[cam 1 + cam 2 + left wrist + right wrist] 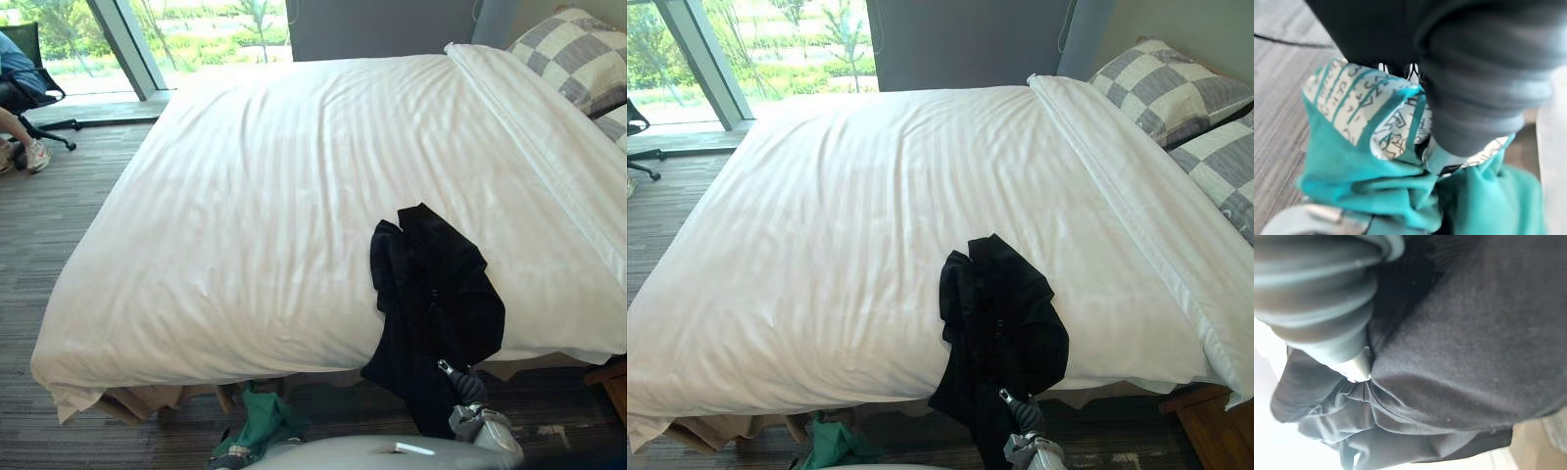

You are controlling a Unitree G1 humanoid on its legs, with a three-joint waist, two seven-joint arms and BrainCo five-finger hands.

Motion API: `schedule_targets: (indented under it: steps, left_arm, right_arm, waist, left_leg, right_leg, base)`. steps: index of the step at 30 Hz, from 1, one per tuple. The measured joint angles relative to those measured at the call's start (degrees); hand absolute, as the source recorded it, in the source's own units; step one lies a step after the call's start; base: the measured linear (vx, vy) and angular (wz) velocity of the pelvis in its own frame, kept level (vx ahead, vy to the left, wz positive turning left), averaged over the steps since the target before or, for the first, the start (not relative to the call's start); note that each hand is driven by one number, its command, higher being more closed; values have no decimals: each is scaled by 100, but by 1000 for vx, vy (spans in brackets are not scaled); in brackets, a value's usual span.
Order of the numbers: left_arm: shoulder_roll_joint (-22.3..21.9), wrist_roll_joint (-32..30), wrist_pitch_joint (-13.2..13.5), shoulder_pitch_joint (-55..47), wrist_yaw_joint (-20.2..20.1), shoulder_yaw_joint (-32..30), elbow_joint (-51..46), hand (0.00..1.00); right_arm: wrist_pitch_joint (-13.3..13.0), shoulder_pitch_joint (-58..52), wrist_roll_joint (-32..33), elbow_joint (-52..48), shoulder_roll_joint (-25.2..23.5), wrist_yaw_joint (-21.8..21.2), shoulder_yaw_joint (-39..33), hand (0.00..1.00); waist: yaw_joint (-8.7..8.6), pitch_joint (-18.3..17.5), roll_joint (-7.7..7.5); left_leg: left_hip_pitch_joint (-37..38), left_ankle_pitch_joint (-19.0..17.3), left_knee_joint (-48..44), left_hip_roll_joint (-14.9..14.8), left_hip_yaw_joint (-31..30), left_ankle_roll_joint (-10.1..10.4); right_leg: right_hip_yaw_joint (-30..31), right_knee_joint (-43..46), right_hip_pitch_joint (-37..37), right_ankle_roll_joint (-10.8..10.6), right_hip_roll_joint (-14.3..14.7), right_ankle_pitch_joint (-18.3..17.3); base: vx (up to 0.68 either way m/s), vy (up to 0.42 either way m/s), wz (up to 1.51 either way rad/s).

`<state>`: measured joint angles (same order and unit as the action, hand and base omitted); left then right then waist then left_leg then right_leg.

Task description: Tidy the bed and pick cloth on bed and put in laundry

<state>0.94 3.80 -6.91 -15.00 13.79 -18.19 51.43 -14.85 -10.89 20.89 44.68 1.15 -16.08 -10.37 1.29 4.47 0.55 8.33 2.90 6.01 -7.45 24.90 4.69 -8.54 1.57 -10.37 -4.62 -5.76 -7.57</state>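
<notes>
Your right hand (472,394): pinching the black cloth (431,284), which runs up from it onto the bed (265,196) | Your left hand (1484,73): buried in green cloth (1352,171), grip can't be told

Silver-grey robot hand (462,380), dark ribbed cover.

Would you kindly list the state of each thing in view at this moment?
White duvet: spread over the bed, nearly smooth, faint wrinkles.
Black cloth: crumpled, draped over the bed's near edge, its hanging part at the right hand.
Teal cloth: bunched up at the left hand, off the bed, below its near edge.
Checked pillows: lying at the head of the bed.
</notes>
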Motion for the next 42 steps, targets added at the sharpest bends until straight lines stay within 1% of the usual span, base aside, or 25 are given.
schedule_targets:
  steps: [2, 4, 6, 7, 8, 10, 11, 12, 15, 17, 19, 22, 23, 26, 28, 29, 30, 31, 32, 33, 34, 36, 37, 39, 42]
  left_arm:
    - [-8, 111, 304, 25, -16, 82, -10, 100]
    - [61, 480, 670, 131, -55, 741, -369, 100]
    - [57, 834, 903, 295, -187, 1124, -715, 100]
    - [54, 1098, 1119, 459, -305, 1444, -1117, 100]
    - [34, 1170, 1204, 523, -359, 1553, -1266, 100]
    - [-5, 1504, 1476, 598, -543, 1797, -1744, 100]
    - [-8, 1527, 1517, 580, -592, 1809, -1814, 100]
    - [-4, 1523, 1595, 527, -655, 1827, -1941, 100]
    - [70, 1484, 1775, 357, -793, 2066, -2395, 100]
    - [144, 1562, 1820, 342, -1026, 2213, -2710, 100]
    - [198, 1651, 1859, 344, -1301, 2381, -2973, 100]
    - [226, 2003, 1851, 365, -1754, 2543, -3151, 100]
    - [226, 2250, 1830, 370, -1906, 2641, -3173, 100]
    - [229, 2379, 1645, 398, -2084, 2768, -3177, 100]
    - [259, 2380, 1465, 431, -2270, 2949, -3171, 100]
    - [260, 2381, 1407, 432, -2329, 2982, -3164, 100]
    - [325, 2384, 1351, 439, -2409, 3056, -3148, 100]
    - [345, 2390, 1340, 433, -2463, 3120, -3147, 100]
    - [348, 2407, 1340, 415, -2472, 3131, -3148, 100]
    - [348, 2435, 1340, 376, -2467, 3132, -3147, 100]
    - [352, 2439, 1340, 333, -2454, 3120, -3148, 100]
    - [359, 2574, 1341, 252, -2332, 3068, -3148, 100]
    - [359, 2653, 1341, 239, -2198, 3012, -3148, 100]
    - [291, 2654, 1344, 239, -2083, 2912, -3148, 100]
    - [251, 2717, 1407, 190, -1742, 2753, -3148, 100]
  right_arm:
    - [-51, -40, 185, -183, -18, -92, 260, 100]
    - [-47, -125, 367, -863, -21, -177, 738, 100]
    - [-48, -137, 504, -1249, -24, -239, 975, 100]
    - [-49, -131, 551, -1403, -32, -309, 1155, 100]
    - [-49, -123, 553, -1419, -44, -342, 1193, 100]
    - [-8, -147, 590, -1447, -60, -435, 1312, 100]
    - [17, -166, 590, -1451, -60, -478, 1315, 100]
    - [47, -232, 590, -1468, -52, -564, 1318, 100]
    - [125, -415, 586, -1662, -5, -706, 1343, 100]
    - [133, -460, 582, -1811, 13, -793, 1375, 100]
    - [125, -460, 579, -1924, 31, -846, 1490, 100]
    - [125, -460, 470, -2021, 59, -846, 1664, 100]
    - [125, -461, 320, -2028, 106, -823, 1706, 100]
    - [131, -466, -30, -2028, 130, -631, 1789, 100]
    - [131, -518, -235, -2025, 166, -458, 1786, 100]
    - [128, -537, -259, -2025, 166, -407, 1785, 100]
    - [97, -570, -264, -2012, 164, -343, 1784, 100]
    - [68, -565, -261, -2001, 161, -332, 1785, 100]
    - [59, -558, -257, -2001, 161, -333, 1786, 100]
    - [27, -524, -248, -1981, 176, -355, 1783, 100]
    - [1, -488, -245, -1928, 186, -378, 1784, 100]
    - [-17, -454, -240, -1809, 174, -407, 1787, 100]
    - [-19, -460, -201, -1762, 176, -430, 1787, 100]
    - [-18, -460, -186, -1753, 178, -479, 1786, 100]
    - [-17, -454, 8, -1733, 158, -613, 1803, 100]
  waist:
    - [-9, 9, -31]
    - [-20, -1, -49]
    - [-48, -4, -50]
    - [-90, -5, -57]
    - [-111, -6, -58]
    - [-242, 2, -46]
    - [-270, 8, -36]
    - [-355, 18, -25]
    - [-372, 54, 6]
    - [-377, 57, 14]
    - [-439, 58, 13]
    - [-512, 68, 34]
    - [-513, 70, 35]
    - [-536, 101, 30]
    - [-590, 192, -60]
    - [-625, 217, -98]
    - [-671, 212, -164]
    - [-662, 218, -214]
    - [-623, 230, -195]
    - [-515, 273, -125]
    - [-475, 279, -81]
    - [-485, 278, -68]
    - [-491, 250, -11]
    - [-492, 249, -11]
    - [-459, 234, -12]
  left_leg:
    - [62, -11, 1, 4, 7, 4]
    - [65, -11, 0, 10, 3, 4]
    - [65, -4, -1, 23, -23, -5]
    - [63, 10, -1, 42, -52, -23]
    - [63, 14, -2, 50, -62, -27]
    - [59, 22, -4, 87, -130, -38]
    - [57, 23, -5, 98, -164, -41]
    - [55, 28, -6, 119, -188, -48]
    - [52, 39, -9, 111, -205, -59]
    - [52, 55, -9, 104, -236, -70]
    - [52, 66, -8, 102, -295, -79]
    - [60, 85, -9, 106, -346, -102]
    - [65, 95, -13, 114, -373, -110]
    - [62, 128, -9, 171, -567, -151]
    - [45, 172, -4, 327, -971, -207]
    - [9, 197, -2, 402, -1150, -240]
    - [-92, 262, -2, 484, -1431, -257]
    - [-127, 308, -1, 515, -1540, -257]
    - [-142, 325, -1, 527, -1582, -245]
    - [-156, 338, 0, 504, -1619, -219]
    - [-169, 350, 1, 484, -1636, -202]
    - [-256, 384, 1, 464, -1747, -181]
    - [-320, 422, 1, 448, -1861, -177]
    - [-399, 472, 0, 435, -1972, -168]
    - [-651, 599, 0, 454, -2329, -144]
  right_leg:
    - [-2, -20, -51, 0, -5, 0]
    - [-3, -17, -30, -1, -8, 1]
    - [-5, -2, -14, 0, -16, 1]
    - [-9, 0, -17, 2, -27, 3]
    - [-9, 0, -18, 2, -31, 3]
    - [-10, -2, -19, 3, -24, 3]
    - [-10, -3, -21, 3, -21, 3]
    - [-10, -4, -26, 3, -19, 3]
    - [-9, -3, -23, 4, -2, 2]
    - [-9, 18, -24, 18, 13, -6]
    - [-11, 55, -24, 48, 24, -24]
    - [-11, 106, -23, 75, 24, -40]
    - [-15, 142, -20, 87, 19, -48]
    - [-130, 344, -16, 66, -46, -161]
    - [-226, 989, 72, 60, -204, -568]
    - [-112, 1253, 134, 81, -256, -748]
    - [102, 1417, 183, 22, -302, -938]
    - [19, 1474, 184, 23, -318, -980]
    - [-13, 1474, 179, 34, -305, -987]
    - [-18, 1475, 169, 64, -271, -1018]
    - [-21, 1472, 168, 61, -244, -1021]
    - [-100, 1464, 161, 29, -208, -1046]
    - [-191, 1440, 153, 26, -174, -1078]
    - [-298, 1415, 157, 27, -144, -1083]
    - [-719, 1396, 155, 51, -121, -1112]
  base:
    - [0, 0, 0]
    - [-35, -16, 3]
    - [-20, -9, 4]
    - [-11, -8, 4]
    - [-6, -8, 4]
    - [0, 0, 0]
    - [17, -15, 4]
    - [12, -13, 3]
    - [2, -5, 1]
    - [-20, -34, 5]
    - [-34, -32, 7]
    - [-42, -15, 5]
    - [-42, -9, 5]
    - [-42, -15, 27]
    - [-54, -23, 81]
    - [-53, -44, 116]
    - [-38, -57, 108]
    - [-24, -60, 83]
    - [-36, -48, 39]
    - [-64, -50, 17]
    - [-74, -62, 20]
    - [-57, -72, 28]
    - [-27, -71, 38]
    - [0, -68, 42]
    - [16, -73, 60]
